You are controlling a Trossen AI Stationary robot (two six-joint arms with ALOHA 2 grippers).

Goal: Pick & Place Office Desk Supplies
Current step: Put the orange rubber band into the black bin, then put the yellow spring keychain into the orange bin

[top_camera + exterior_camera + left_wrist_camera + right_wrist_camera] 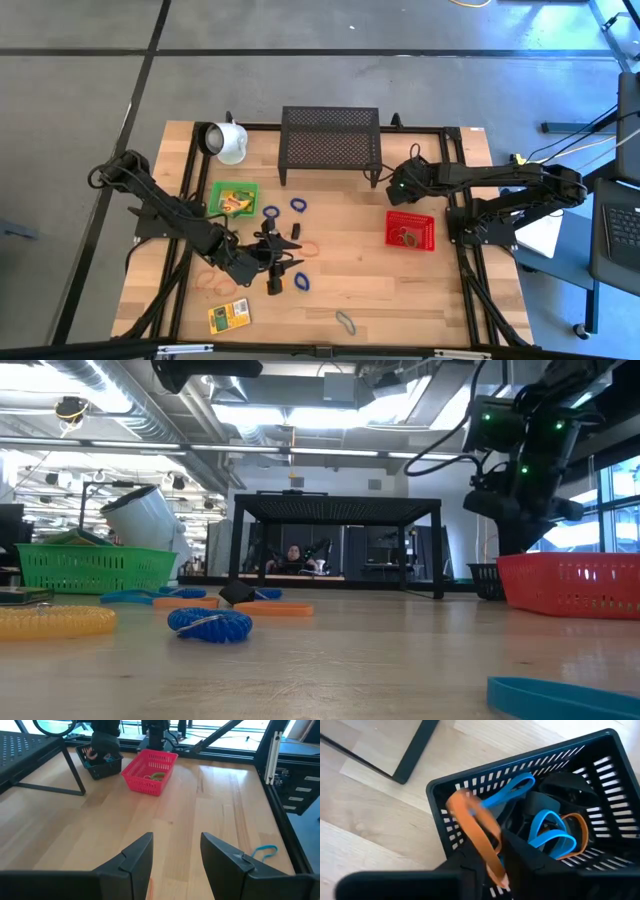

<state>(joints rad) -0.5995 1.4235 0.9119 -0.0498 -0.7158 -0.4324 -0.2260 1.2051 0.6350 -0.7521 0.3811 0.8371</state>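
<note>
Left gripper (272,266) hovers low over the middle of the desk (360,290) with its jaws part open and nothing between them, waiting among the loose supplies. My working one is the right gripper (492,865), out at the far right part of the desk over the black basket (470,782). Its jaws are narrow on an orange rubber band (470,817).

As I judge it, the step is dropping this band. It hangs close over the basket's near wall, so I should carry it further toward the basket's middle before I let go. I should then open fully, so the rubbery loop does not cling to a finger, and rise straight up clear of the rim.

Counting from left to right in the high view:
- One coiled orange band (215,283).
- One crayon box (229,317) lying on the desk.
- One green basket (233,197) with a crayon box in it.
- Three blue bands loose on the wood, the nearest at (301,281).
- One flat orange band (310,246).
- One grey band (346,322).
- One red basket (411,230).

Inside the black basket I count two blue bands and one orange band. Small dark clips lie beside my left gripper, too small to count.
</note>
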